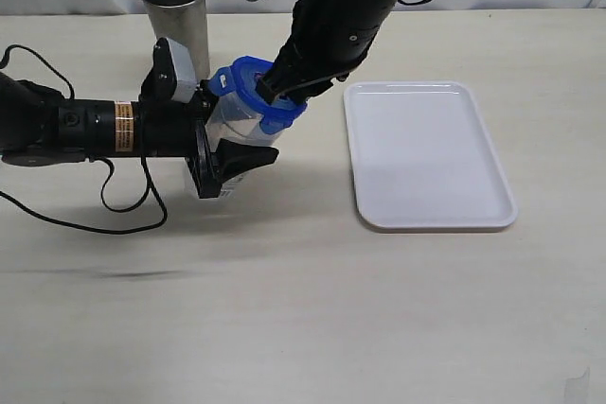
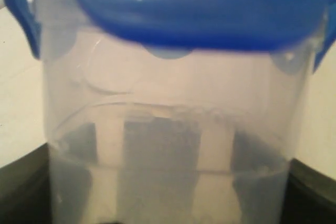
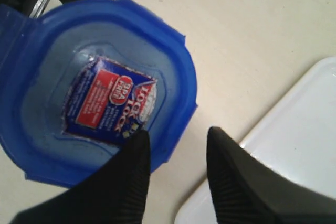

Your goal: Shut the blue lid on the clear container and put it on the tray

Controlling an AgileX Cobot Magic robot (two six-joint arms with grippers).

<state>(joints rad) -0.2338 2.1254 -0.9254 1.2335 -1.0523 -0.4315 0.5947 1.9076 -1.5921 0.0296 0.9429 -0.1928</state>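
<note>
The clear container (image 1: 234,122) (image 2: 173,103) is held tilted above the table left of the tray (image 1: 426,153) (image 3: 299,129), and my left gripper (image 1: 223,147) (image 2: 168,192) is shut on its lower body from the left. The blue lid (image 1: 254,82) (image 2: 199,9) (image 3: 105,93) rests on its mouth, sticker face up and slightly tilted. My right gripper (image 1: 284,90) (image 3: 176,136) hangs open just above the lid's tray-side rim. One of its fingers (image 3: 137,150) is over the lid; the other is past the rim, over the table.
A grey metal cup (image 1: 175,16) stands behind the left arm near the table's far edge. A black cable (image 1: 123,205) loops on the table below the left arm. The tray holds nothing.
</note>
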